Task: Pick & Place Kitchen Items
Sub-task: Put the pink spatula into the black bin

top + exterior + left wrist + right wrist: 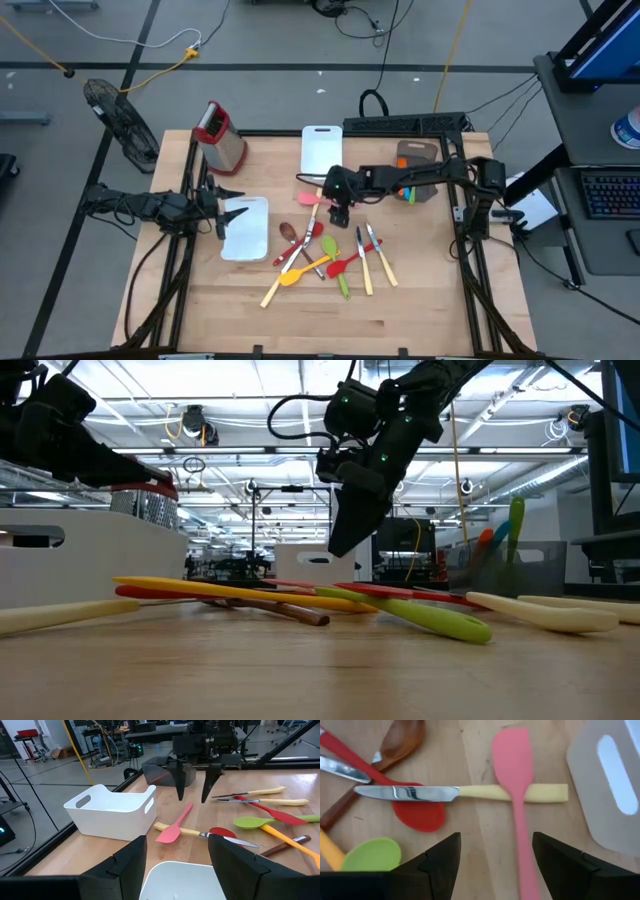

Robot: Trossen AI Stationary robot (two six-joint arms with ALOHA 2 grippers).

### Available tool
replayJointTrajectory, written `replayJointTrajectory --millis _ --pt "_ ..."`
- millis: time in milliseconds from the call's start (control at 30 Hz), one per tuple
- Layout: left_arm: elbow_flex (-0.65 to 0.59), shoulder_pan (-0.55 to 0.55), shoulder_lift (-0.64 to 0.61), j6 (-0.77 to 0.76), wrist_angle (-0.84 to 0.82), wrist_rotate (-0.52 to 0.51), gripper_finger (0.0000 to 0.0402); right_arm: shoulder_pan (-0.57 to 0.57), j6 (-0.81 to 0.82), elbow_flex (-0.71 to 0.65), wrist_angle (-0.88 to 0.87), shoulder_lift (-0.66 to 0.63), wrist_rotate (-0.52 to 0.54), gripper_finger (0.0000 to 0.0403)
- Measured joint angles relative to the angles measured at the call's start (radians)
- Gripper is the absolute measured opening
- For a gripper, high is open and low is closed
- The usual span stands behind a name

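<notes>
Right pincer (340, 217) is hanging over the counter (420, 310) with its fingers spread wide and nothing between them, just above the pink spatula (515, 780). Left pincer (222, 213) is waiting at the counter's left side over the near white tray (258, 243), fingers apart as well, holding nothing.

The utensils (330, 262) are lying in a loose heap at mid-counter. You are looking at the pink spatula on the heap's edge nearest the far white tray (322, 150). It is lying across the yellow handle of a knife (445, 793), whose steel blade is resting on a red spoon (417, 815). A green spoon (372, 854) and a brown wooden spoon (395, 745) are sitting close by.

Judging by looks, the spatula is light, and probably soft and bendy at the blade. Its handle is narrow and smooth, so it may slip or swing in the grip. You are better off taking the handle a little way below the blade, fingers across it, clear of the knife. A grip at the crossing risks lifting or dragging the knife too.

Open room: bare wood is showing beside the handle on the tray side. On the other side the heap is crowding in. The grater (220, 133) is standing well apart at the far left. Most of the front of the counter is bare.
</notes>
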Motion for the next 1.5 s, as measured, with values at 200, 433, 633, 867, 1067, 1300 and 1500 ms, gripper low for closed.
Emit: replayJointTrajectory --millis 200,433,633,867,1067,1300,1500 --pt "0.0 0.0 0.0 0.0 0.0 0.0 0.0218 0.0 0.004 0.0 -0.001 0.0 0.0 0.024" --pt "0.0 0.0 0.0 -0.001 0.0 0.0 0.0218 -0.006 0.004 0.0 0.0 0.011 0.001 0.0239" --pt "0.0 0.0 0.0 -0.003 0.0 0.0 0.0218 -0.007 0.007 -0.001 -0.002 0.091 0.002 0.0239" --pt "0.0 0.0 0.0 -0.008 0.0 0.0 0.0218 -0.022 0.038 0.0 0.016 0.1 0.032 0.0235" --pt "0.0 0.0 0.0 -0.007 0.0 0.0 0.0218 -0.027 0.037 0.0 0.028 0.1 0.028 0.0234" --pt "0.0 0.0 0.0 -0.003 0.0 0.0 0.0218 -0.032 0.037 0.002 0.079 0.156 0.034 0.0233" --pt "0.0 0.0 0.0 -0.007 0.0 0.0 0.0218 -0.031 0.039 0.006 0.1 0.192 0.096 0.0232"
